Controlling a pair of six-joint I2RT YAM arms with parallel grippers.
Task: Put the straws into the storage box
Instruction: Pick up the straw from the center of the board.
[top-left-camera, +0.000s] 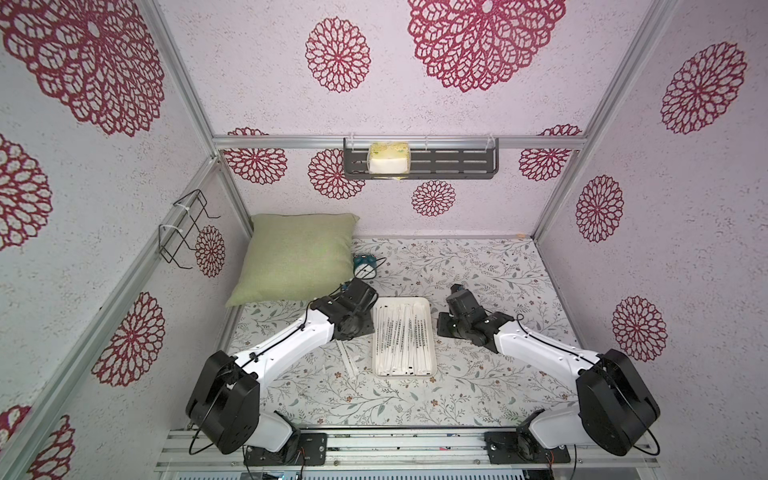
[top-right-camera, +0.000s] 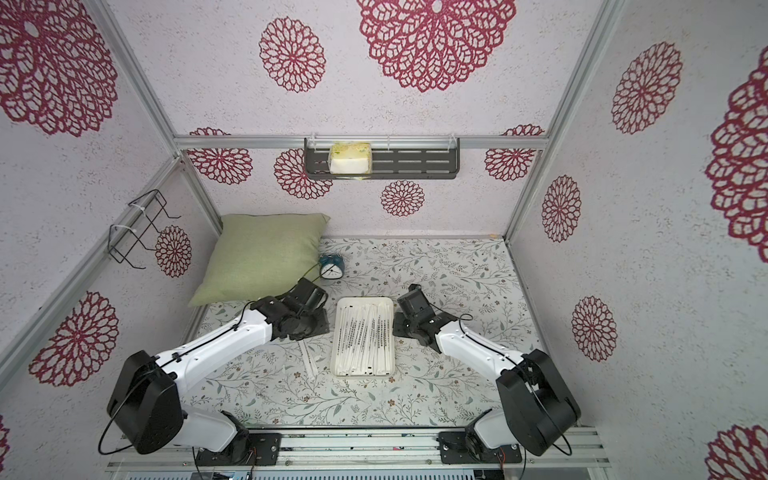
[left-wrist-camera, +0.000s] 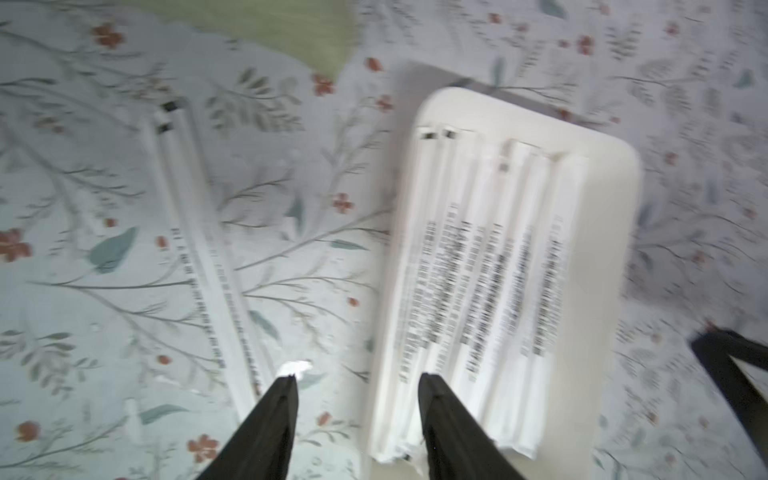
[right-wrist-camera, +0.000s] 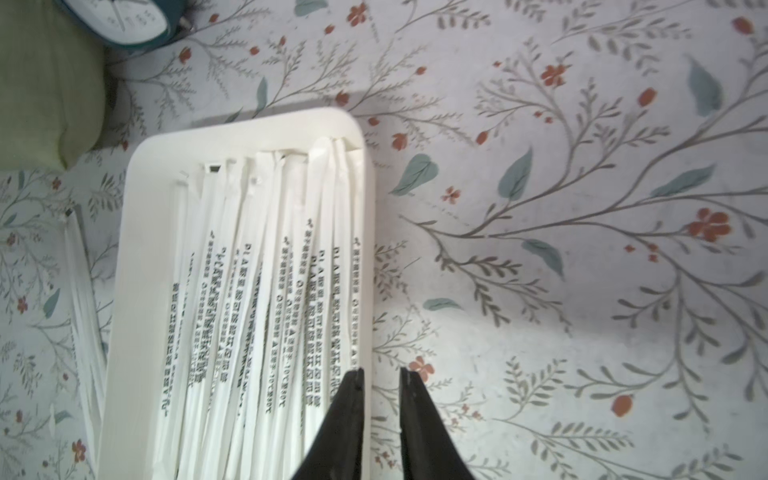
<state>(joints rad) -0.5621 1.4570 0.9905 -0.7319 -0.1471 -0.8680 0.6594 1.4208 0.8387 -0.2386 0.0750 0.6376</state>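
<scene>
White straws (right-wrist-camera: 266, 291), over ten, fill one storage box (right-wrist-camera: 143, 216) between the parted, empty left gripper (left-wrist-camera: 357, 376) and right gripper (right-wrist-camera: 380, 370); two loose straws (left-wrist-camera: 195, 257) lie beside it.

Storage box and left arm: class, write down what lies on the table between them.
Loose straws lie between the storage box and the left arm, seen in both top views.

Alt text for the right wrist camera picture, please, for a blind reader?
A white storage box packed with paper-wrapped straws sits on a floral tablecloth. The right gripper hangs at its rim, jaws slightly apart and empty; loose straws lie outside.
</scene>
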